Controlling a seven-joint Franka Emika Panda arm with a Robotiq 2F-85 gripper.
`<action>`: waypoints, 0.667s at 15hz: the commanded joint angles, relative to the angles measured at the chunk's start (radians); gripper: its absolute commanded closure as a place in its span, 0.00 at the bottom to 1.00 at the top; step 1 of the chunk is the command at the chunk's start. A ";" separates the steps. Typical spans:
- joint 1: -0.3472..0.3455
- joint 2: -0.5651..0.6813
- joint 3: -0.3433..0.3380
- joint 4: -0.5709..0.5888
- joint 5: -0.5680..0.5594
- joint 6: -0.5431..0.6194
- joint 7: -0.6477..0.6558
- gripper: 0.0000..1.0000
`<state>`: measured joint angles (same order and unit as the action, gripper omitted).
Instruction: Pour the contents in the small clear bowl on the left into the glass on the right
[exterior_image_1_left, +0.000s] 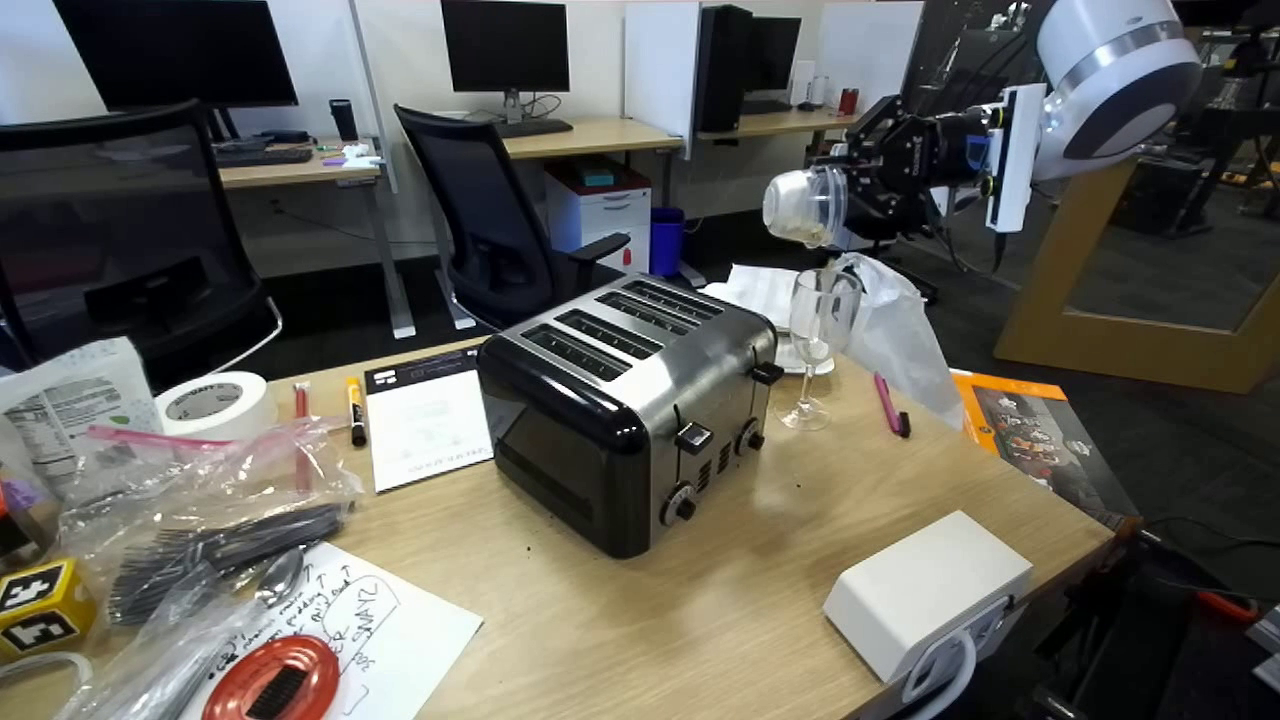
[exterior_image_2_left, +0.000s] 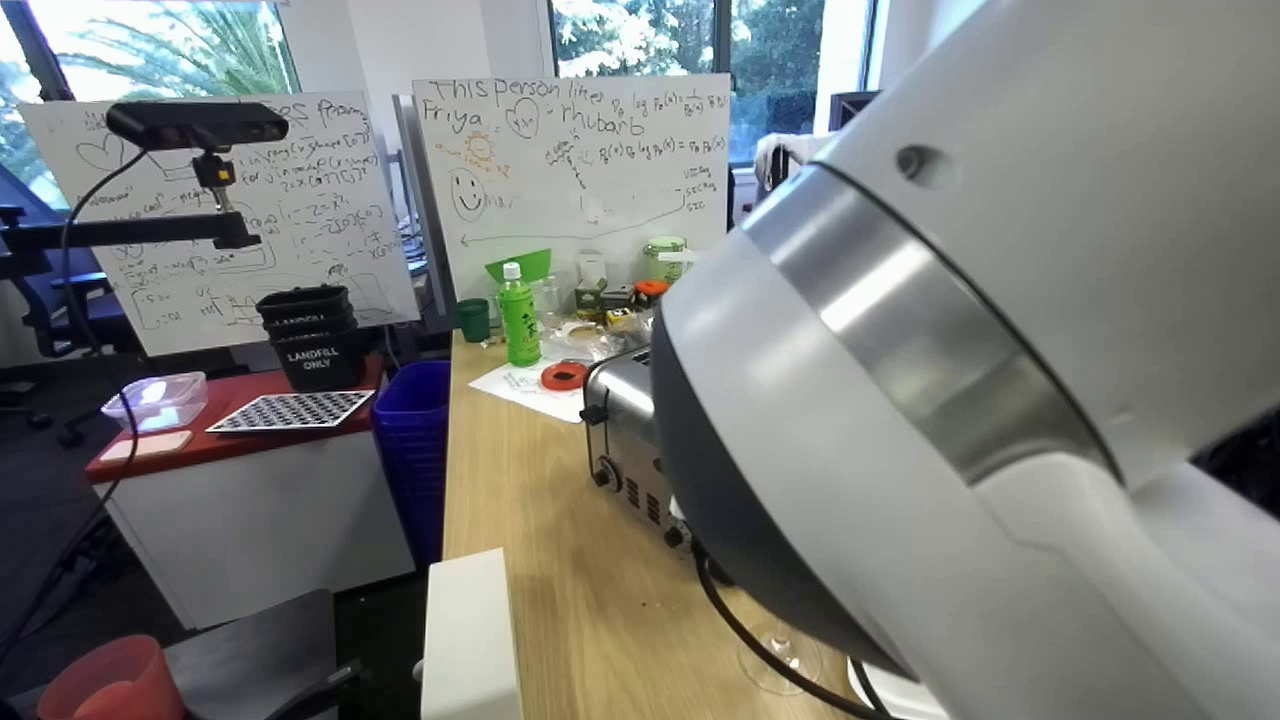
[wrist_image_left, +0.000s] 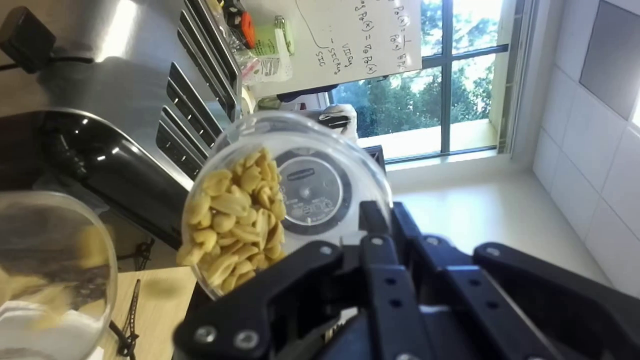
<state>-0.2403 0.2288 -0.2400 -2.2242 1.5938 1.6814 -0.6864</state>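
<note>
Below the jaws I see a pale wood-topped table (exterior_image_1_left: 780, 550), and farther down a dark grey carpeted floor (exterior_image_1_left: 980, 340) with a tan wooden door-like frame (exterior_image_1_left: 1130, 345). Well apart from the jaws, across the table, stand black mesh-backed office chairs (exterior_image_1_left: 470, 200), light wood desks (exterior_image_1_left: 600, 140) and a white drawer cabinet (exterior_image_1_left: 615, 215), against plain white walls (exterior_image_1_left: 600, 60). Beyond the jaws, in the wrist view, daylight fills a dark-framed window (wrist_image_left: 445, 80) over green trees (wrist_image_left: 390, 115), near a handwritten whiteboard (wrist_image_left: 340, 45) and a white tiled ceiling (wrist_image_left: 570, 130).
</note>
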 joint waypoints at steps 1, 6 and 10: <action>-0.009 0.028 -0.001 0.021 0.020 -0.043 0.022 0.98; -0.009 0.041 0.000 0.026 0.028 -0.052 0.036 0.98; -0.009 0.043 0.000 0.028 0.033 -0.062 0.049 0.98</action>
<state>-0.2403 0.2480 -0.2400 -2.2167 1.6033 1.6585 -0.6536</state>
